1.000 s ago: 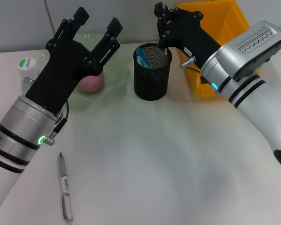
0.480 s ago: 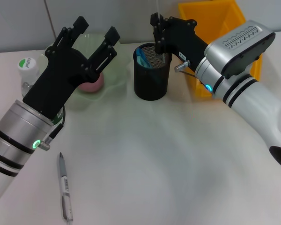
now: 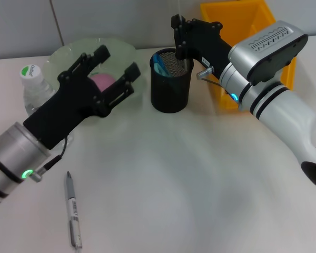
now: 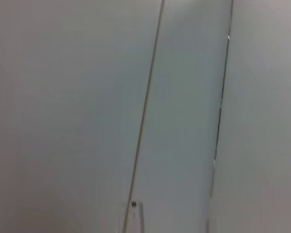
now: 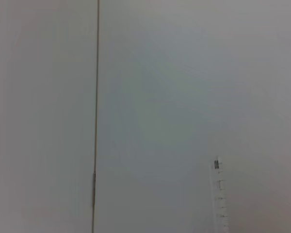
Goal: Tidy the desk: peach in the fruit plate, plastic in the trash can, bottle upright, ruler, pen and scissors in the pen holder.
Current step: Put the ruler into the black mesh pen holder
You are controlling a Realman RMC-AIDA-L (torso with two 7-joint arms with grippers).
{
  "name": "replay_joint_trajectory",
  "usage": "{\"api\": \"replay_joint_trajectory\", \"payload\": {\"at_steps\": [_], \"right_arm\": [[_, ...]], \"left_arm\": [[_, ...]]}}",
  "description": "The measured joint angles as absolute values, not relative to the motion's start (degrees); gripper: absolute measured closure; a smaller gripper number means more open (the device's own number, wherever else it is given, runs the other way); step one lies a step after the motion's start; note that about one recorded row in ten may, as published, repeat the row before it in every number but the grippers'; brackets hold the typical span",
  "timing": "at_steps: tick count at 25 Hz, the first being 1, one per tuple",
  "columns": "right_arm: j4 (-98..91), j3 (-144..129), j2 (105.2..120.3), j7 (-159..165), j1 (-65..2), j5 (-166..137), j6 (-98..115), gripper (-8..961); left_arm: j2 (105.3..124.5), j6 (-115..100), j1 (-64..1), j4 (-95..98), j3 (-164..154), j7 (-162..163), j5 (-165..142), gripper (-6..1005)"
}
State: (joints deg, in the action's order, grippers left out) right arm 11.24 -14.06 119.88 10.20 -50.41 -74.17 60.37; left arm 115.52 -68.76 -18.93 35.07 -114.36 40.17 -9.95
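My right gripper (image 3: 180,32) is over the black mesh pen holder (image 3: 170,89), shut on a thin clear ruler (image 3: 178,6) that stands upright into the holder. The ruler's marked end shows in the right wrist view (image 5: 218,194). Blue scissors handles (image 3: 160,65) sit in the holder. My left gripper (image 3: 114,67) is open and empty, above the front of the green glass fruit plate (image 3: 68,50), which holds the pink peach (image 3: 101,81). The bottle (image 3: 32,84) stands upright left of the plate. A grey pen (image 3: 72,211) lies on the table near the front left.
A yellow bin (image 3: 242,21) stands at the back right, behind my right arm. The white table (image 3: 189,184) stretches in front of the holder. Both wrist views show mostly the wall.
My left gripper has moved down, uncovering more of the plate. My right gripper shifted slightly left over the holder, then stayed.
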Motion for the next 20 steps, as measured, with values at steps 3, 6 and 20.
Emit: {"api": "replay_joint_trajectory", "payload": {"at_steps": [3,6,20], "right_arm": [[11.19,-14.06,119.88,10.18,-50.38,-74.16,60.37,949],[11.2,-14.06,119.88,10.17,-50.39,-74.12,60.37,949],[11.36,-14.06,119.88,10.18,-51.13,-74.07,59.16,948]], "left_arm": [[113.23,-69.0,-18.26,35.54,-107.82,50.55,-23.08,192],[112.04,-69.88,-17.97,36.27,-104.3,56.16,-30.4,192],[113.98,-91.61,-15.97,46.76,-71.69,82.0,-71.09,193]]}}
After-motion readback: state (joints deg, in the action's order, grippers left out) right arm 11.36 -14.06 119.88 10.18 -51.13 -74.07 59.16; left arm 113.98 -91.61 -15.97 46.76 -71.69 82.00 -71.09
